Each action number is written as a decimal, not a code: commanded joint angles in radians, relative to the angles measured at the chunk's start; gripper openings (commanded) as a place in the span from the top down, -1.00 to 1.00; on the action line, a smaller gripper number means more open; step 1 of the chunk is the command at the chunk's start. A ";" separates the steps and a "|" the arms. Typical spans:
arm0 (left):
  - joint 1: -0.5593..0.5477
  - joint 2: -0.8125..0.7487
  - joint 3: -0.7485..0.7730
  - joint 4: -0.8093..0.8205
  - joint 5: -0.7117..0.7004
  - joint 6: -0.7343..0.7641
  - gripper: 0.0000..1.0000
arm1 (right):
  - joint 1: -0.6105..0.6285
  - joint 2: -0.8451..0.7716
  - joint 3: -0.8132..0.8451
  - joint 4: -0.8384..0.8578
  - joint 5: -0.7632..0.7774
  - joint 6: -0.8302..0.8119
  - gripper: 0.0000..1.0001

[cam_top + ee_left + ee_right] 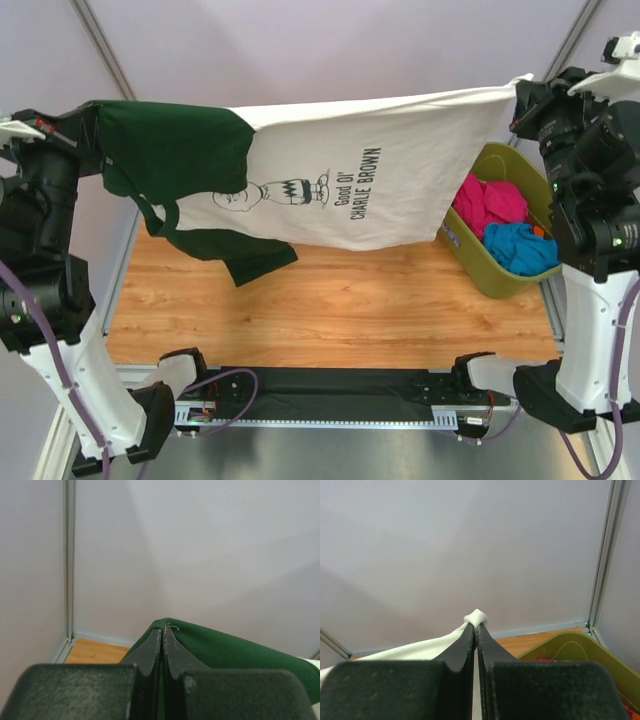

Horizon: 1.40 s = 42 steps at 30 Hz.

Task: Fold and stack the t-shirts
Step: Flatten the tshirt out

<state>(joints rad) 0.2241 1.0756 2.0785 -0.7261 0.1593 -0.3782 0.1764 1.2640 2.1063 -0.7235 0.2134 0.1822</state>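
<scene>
A white t-shirt (pixel 380 170) with dark green sleeves and black chest lettering hangs stretched sideways in the air above the wooden table (pixel 330 300). My left gripper (pixel 88 118) is shut on the green sleeve end (pixel 225 650) at upper left. My right gripper (pixel 520 98) is shut on a white corner of the hem (pixel 476 617) at upper right. The other green sleeve (pixel 250 258) dangles down above the table top. In the left wrist view my gripper (pixel 163 628) pinches green cloth; in the right wrist view my gripper (pixel 475 626) pinches white cloth.
An olive-green tub (pixel 500 270) stands at the table's right side, holding pink (pixel 490 203) and blue (pixel 520 248) garments. Grey walls and metal frame posts (pixel 100 45) enclose the back and sides. Bare wood lies below the hanging shirt.
</scene>
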 commanded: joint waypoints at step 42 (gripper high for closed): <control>0.014 0.360 0.129 0.192 0.040 -0.119 1.00 | -0.009 0.448 0.255 0.042 0.027 -0.061 1.00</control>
<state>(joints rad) 0.2272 1.4738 2.1159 -0.6273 0.2245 -0.5106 0.1757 1.7405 2.2948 -0.6991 0.1856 0.1703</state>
